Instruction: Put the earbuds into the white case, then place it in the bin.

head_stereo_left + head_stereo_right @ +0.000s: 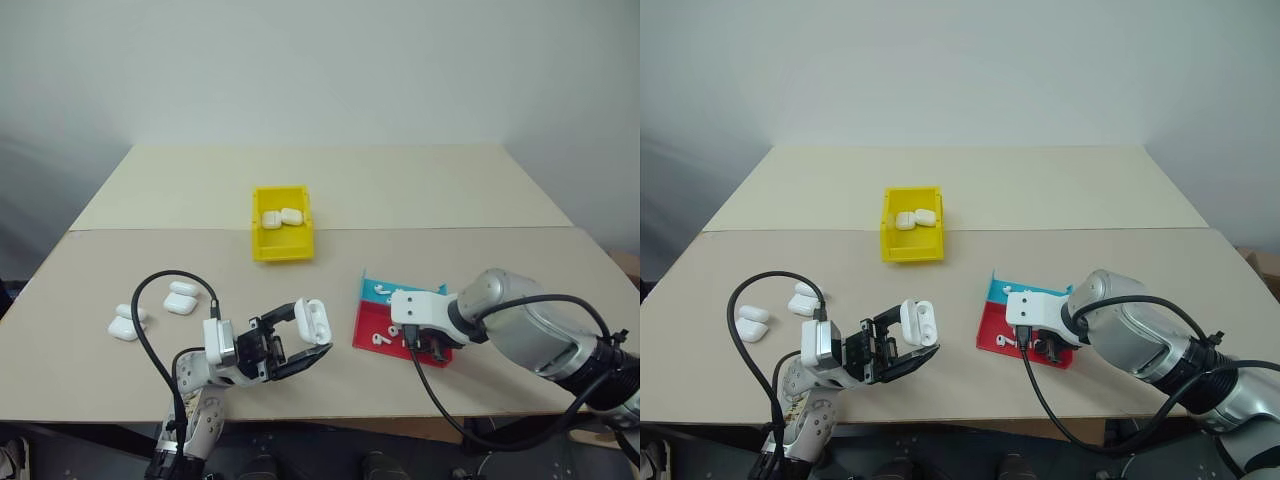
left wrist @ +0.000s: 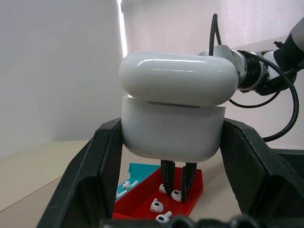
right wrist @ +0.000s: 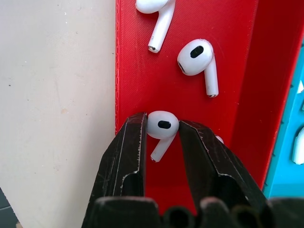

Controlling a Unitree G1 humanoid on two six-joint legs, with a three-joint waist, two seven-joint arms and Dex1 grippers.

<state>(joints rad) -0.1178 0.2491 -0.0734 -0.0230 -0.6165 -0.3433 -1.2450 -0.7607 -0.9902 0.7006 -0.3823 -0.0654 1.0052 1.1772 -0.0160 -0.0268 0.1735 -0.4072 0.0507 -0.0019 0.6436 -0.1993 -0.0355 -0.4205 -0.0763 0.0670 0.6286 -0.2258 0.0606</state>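
A: Where's the case?
B: In the left gripper [image 1: 285,335], clamped between its two black fingers near the counter's [image 1: 400,190] front edge. The case [image 1: 312,322] has its lid flipped up.
A: And the right gripper?
B: The right gripper [image 3: 161,130] points down into the red part of the tray [image 3: 228,57], its fingers pinched on an earbud [image 3: 162,126]. Whether that bud is lifted off the tray floor, I can't tell.
A: Other buds?
B: Three more lie loose on the red beside it; one [image 3: 199,59] sits just ahead of the gripper, another [image 3: 156,14] further along. The tray's blue part [image 1: 385,292] holds more.
A: The bin?
B: The bin [image 1: 281,245] stands mid-counter, well apart from both arms, with two cases [image 1: 281,217] inside. Two spare cases [image 1: 150,310] lie on the counter to the left.
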